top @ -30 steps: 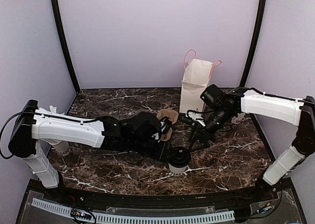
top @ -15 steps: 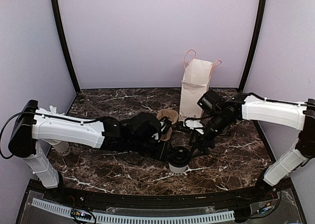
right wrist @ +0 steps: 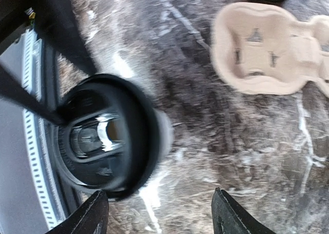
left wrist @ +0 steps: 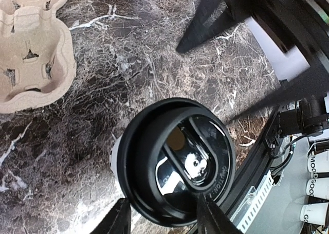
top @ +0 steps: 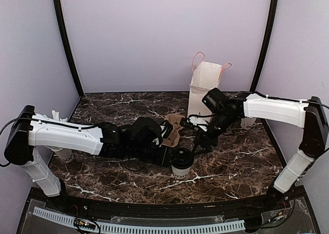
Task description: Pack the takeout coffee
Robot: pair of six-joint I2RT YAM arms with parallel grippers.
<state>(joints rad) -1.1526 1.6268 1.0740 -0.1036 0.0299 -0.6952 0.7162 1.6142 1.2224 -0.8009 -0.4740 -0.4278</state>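
The takeout coffee (top: 181,161) is a white paper cup with a black lid, standing at the front middle of the marble table. My left gripper (top: 172,157) reaches in from the left and is about half open at the cup's lid. In the left wrist view the lid (left wrist: 177,175) fills the middle, with my fingertips (left wrist: 119,219) on either side of it. My right gripper (top: 198,143) hovers open just up and right of the cup. It is empty, and the cup (right wrist: 110,141) shows blurred to its left.
A white paper bag (top: 204,90) with pink handles stands upright at the back. A cardboard cup carrier (top: 174,128) lies behind the coffee and also shows in both wrist views (left wrist: 31,43) (right wrist: 267,54). A white cup with straws (top: 62,151) stands far left, and another white cup (top: 249,122) stands right.
My left gripper has shifted the coffee slightly left and back. My right gripper has moved back and left, staying open.
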